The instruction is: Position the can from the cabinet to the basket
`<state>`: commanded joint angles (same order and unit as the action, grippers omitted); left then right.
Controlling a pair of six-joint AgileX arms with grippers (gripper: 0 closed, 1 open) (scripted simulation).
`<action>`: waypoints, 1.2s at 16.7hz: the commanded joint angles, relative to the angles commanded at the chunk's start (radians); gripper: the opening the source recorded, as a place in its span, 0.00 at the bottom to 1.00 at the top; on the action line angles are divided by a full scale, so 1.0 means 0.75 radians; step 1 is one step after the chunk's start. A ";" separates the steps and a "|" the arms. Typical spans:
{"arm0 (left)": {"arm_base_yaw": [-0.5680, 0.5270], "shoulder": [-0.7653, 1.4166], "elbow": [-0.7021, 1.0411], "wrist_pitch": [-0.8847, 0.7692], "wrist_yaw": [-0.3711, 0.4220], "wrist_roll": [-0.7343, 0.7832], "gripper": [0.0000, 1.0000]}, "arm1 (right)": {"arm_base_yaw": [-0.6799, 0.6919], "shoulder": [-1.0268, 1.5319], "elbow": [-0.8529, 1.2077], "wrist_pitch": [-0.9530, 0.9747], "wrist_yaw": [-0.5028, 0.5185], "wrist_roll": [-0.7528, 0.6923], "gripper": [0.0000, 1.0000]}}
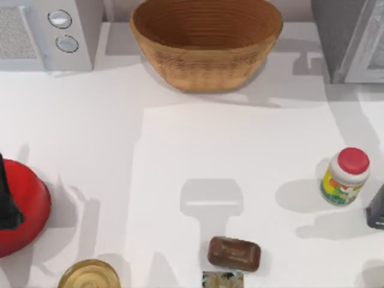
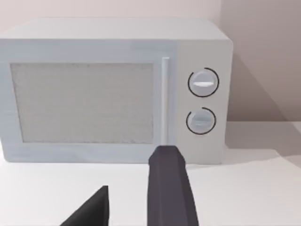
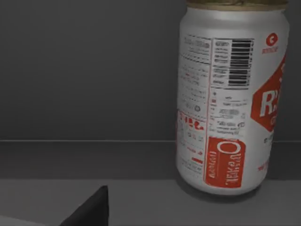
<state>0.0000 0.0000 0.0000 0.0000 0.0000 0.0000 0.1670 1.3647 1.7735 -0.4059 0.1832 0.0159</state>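
The can (image 3: 230,99), white with red labels and a barcode, stands upright on a dark shelf inside the cabinet (image 1: 333,36). The cabinet sits at the table's far right corner, and its white-framed door (image 1: 369,51) is angled outward. My right gripper (image 3: 136,219) faces the can from close by and is open. One dark fingertip (image 3: 91,209) shows, apart from the can. The wicker basket (image 1: 207,45) sits at the far middle of the table and holds nothing I can see. My left gripper (image 2: 136,202) is parked open, facing the microwave.
A white microwave (image 1: 51,33) with two knobs fills the far left corner. A red-lidded jar (image 1: 344,177) stands at the right. A brown block (image 1: 234,254) and a small patterned box (image 1: 222,279) lie near the front edge. A red round object (image 1: 27,210) and a yellowish jar (image 1: 90,276) sit at the left.
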 joint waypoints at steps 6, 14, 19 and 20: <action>0.000 0.000 0.000 0.000 0.000 0.000 1.00 | -0.091 0.266 0.203 0.065 -0.080 0.000 1.00; 0.000 0.000 0.000 0.000 0.000 0.000 1.00 | -0.102 0.337 0.274 0.067 -0.090 0.000 1.00; 0.000 0.000 0.000 0.000 0.000 0.000 1.00 | -0.118 0.530 0.508 0.029 -0.103 0.000 1.00; 0.000 0.000 0.000 0.000 0.000 0.000 1.00 | -0.122 0.567 0.552 0.022 -0.106 0.000 1.00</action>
<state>0.0000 0.0000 0.0000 0.0000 0.0000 0.0000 0.0756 1.7901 2.1872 -0.3893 0.1039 0.0157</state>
